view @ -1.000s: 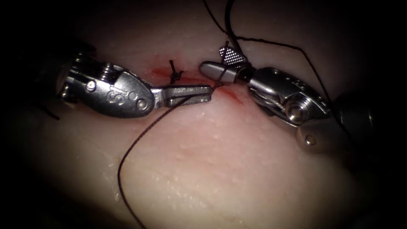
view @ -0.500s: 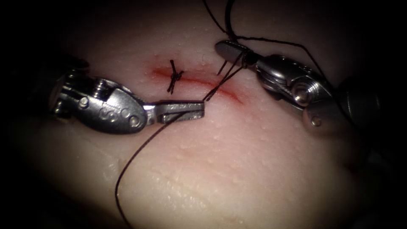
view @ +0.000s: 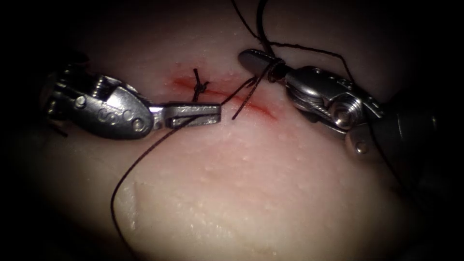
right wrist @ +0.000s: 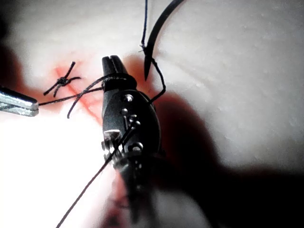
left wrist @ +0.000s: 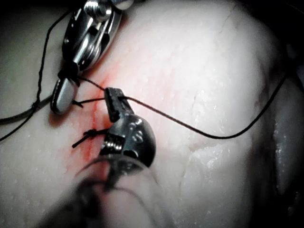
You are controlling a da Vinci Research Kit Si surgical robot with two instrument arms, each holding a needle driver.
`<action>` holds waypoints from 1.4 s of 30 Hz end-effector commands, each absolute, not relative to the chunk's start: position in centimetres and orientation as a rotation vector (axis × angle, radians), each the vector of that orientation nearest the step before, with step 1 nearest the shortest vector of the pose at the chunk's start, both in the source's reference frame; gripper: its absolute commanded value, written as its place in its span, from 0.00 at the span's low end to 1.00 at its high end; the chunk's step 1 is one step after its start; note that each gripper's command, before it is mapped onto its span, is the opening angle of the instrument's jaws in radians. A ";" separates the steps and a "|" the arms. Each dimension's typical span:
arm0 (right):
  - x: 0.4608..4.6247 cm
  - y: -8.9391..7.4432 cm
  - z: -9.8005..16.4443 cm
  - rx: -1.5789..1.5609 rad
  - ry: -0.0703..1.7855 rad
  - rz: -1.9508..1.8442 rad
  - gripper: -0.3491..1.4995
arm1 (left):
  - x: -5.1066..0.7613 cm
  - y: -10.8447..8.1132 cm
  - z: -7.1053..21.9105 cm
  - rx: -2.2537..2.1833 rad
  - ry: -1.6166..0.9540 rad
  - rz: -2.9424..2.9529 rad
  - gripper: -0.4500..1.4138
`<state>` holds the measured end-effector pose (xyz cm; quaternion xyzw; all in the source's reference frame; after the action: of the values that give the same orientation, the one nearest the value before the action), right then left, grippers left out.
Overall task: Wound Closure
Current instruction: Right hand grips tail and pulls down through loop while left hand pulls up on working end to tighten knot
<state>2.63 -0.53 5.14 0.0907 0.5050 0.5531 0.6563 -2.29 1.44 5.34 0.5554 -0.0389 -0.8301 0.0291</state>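
- Left arm's silver needle driver (view: 212, 114), left of centre, clamps the thin dark thread (view: 145, 155).
- Right arm's silver needle driver (view: 251, 57), upper right, grips thread wound around its closed jaws.
- Curved dark needle (right wrist: 154, 35) lies free on the pale tissue (view: 270, 193), beyond the right tool's tip.

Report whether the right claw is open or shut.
Shut: the right claw shows its jaws pressed together, thread wrapped around them. What they grip, I cannot tell.

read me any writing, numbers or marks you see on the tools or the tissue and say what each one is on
Embossed marks on the left tool, on its wrist housing: too blurred to read for sure.
Right tool: no writing that I can make out.
Tissue, thread and needle: none.
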 end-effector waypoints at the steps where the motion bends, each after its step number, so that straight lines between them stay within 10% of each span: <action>1: 2.72 -0.6 5.1 0.201 1.144 1.243 0.00 | -2.34 1.4 5.4 1.718 -0.109 -2.565 0.00; 42: 2.87 -1.4 4.7 -0.051 1.017 1.143 0.00 | -1.88 3.5 5.8 1.634 -0.241 -2.956 0.00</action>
<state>2.82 -1.33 4.66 -0.0242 0.4600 0.5175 0.7211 -1.82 3.62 5.78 0.4792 -0.0742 -0.8660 -0.1223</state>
